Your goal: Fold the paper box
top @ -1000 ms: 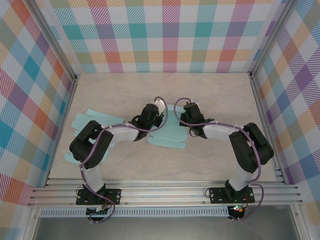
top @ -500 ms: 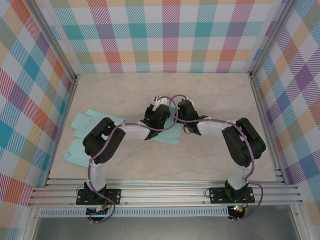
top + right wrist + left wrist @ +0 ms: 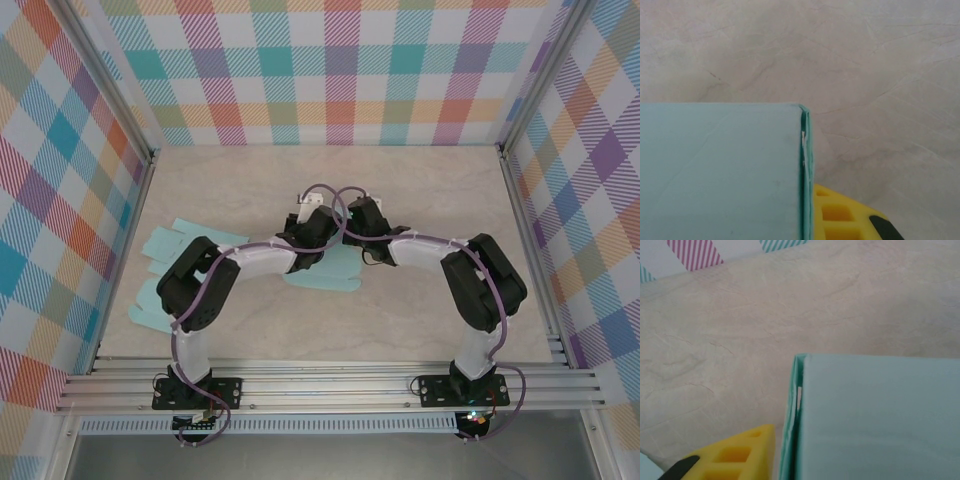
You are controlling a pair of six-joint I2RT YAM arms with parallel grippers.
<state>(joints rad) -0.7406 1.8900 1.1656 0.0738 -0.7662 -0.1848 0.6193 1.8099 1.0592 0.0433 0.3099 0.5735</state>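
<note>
Fingers of the right arm (image 3: 840,216) are clenched, 1 yellow tip lying against the folded edge of the teal paper box (image 3: 330,276); whether paper is pinched I cannot tell. Of the left fingers (image 3: 735,454) 1 yellow tip shows beside the box's other edge, and I cannot tell their state. The box lies at the centre of the pale marbled surface (image 3: 430,190), with flat teal sheets (image 3: 160,245) at the left. Plaid walls (image 3: 340,70) enclose the surface on 3 sides. Against 1 second earlier, both wrists have drawn together over the box and less teal shows.
</note>
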